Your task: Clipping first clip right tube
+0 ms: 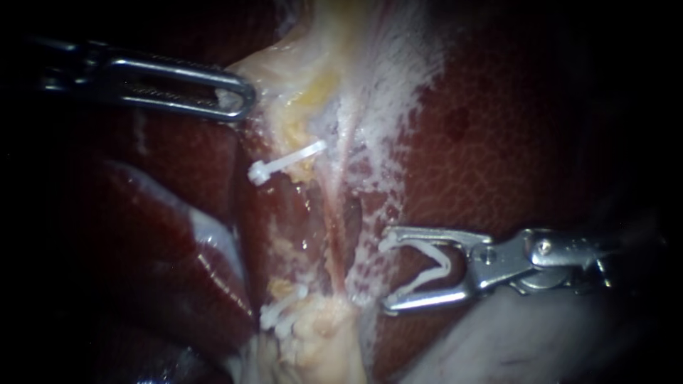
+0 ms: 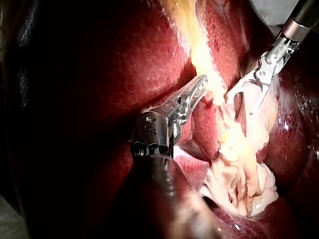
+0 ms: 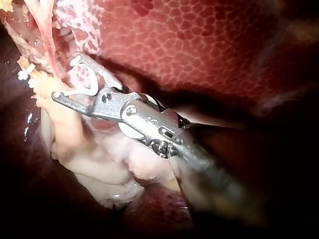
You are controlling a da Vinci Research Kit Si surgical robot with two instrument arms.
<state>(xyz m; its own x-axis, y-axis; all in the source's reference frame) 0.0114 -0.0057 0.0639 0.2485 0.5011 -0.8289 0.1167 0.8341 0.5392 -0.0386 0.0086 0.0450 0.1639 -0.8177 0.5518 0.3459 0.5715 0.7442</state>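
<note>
Right instrument's (image 1: pixel 388 272) jaws stand wide, holding an open clip (image 1: pixel 441 264) just beside the right tube (image 1: pixel 333 235), not around it; ease both fully across before squeezing, while left instrument (image 1: pixel 242 96) grips pale tissue (image 1: pixel 284 67) taut

The liver (image 1: pixel 498 128) bears a pale strand of tissue (image 1: pixel 334 92), crossed by what look like white clips (image 1: pixel 284 162).

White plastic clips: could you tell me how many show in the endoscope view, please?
3: one closed white plastic clip mid-view, one lower down, where another may hide, and one open, loaded in the right instrument.
</note>
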